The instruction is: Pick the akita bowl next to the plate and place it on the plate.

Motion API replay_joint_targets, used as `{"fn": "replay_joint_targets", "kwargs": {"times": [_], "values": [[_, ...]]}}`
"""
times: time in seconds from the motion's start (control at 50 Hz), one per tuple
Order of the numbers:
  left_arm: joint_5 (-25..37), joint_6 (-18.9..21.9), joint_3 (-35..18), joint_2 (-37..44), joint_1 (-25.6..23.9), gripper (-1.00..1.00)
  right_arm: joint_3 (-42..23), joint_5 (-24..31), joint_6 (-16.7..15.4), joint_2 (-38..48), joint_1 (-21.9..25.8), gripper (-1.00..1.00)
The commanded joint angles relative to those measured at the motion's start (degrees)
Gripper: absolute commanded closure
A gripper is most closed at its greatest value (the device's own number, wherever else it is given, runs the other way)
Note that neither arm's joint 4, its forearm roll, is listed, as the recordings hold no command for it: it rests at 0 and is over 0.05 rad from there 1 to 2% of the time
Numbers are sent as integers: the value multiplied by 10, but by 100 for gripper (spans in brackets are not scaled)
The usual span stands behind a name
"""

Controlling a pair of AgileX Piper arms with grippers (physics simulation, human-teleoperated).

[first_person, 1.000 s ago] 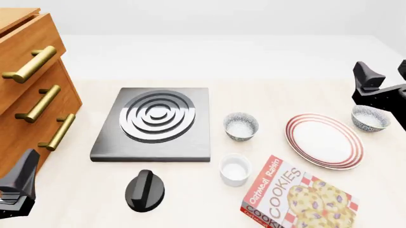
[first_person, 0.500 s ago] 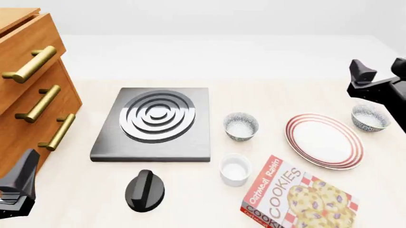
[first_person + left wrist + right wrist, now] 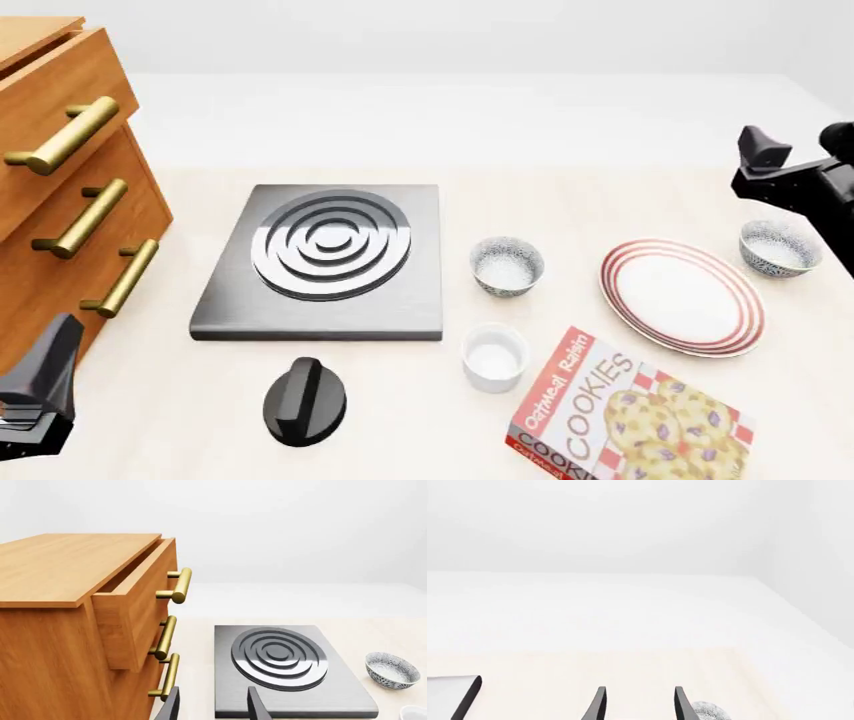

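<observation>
A wooden drawer cabinet (image 3: pixel 60 170) with brass handles stands at nine o'clock on the worktop (image 3: pixel 561 200). A dark hob plate (image 3: pixel 324 260) with concentric rings lies centre-left, a black knob (image 3: pixel 304 400) at its six o'clock. A speckled bowl (image 3: pixel 507 265) sits at its three o'clock, with a white cup (image 3: pixel 495 356) and cookie box (image 3: pixel 627 412) nearer.

akita bowl (image 3: pixel 778 248): looked like glazed ceramic, speckled grey-and-white outside and inside.
plate (image 3: pixel 682 296): seemed glossy white ceramic with thin red rings.
second bowl (image 3: pixel 507 265): had the same speckled glaze.
cup (image 3: pixel 495 356): was plain smooth white, slightly shiny.
stove plate (image 3: pixel 324 262): looked like brushed dark metal with polished silvery rings.
knob (image 3: pixel 304 400): was glossy black plastic.
cookie box (image 3: pixel 627 415): was printed cardboard.
drawer cabinet (image 3: pixel 80 630): was matt orange-brown wood with satin brass handles.
table (image 3: pixel 240 400): was pale, matt wood grain.
right pincer (image 3: pixel 638 705): was matt black.
</observation>
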Motion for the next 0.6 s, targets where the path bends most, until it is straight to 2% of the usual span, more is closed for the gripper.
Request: {"fn": "replay_joint_targets", "kwargs": {"times": [0.02,0.6], "values": [[0,0,0,0,0,-100,-10,0,7,16,-15,-100],[0,0,0,0,0,-100,-28,-3,21,52,-50,-100]]}}
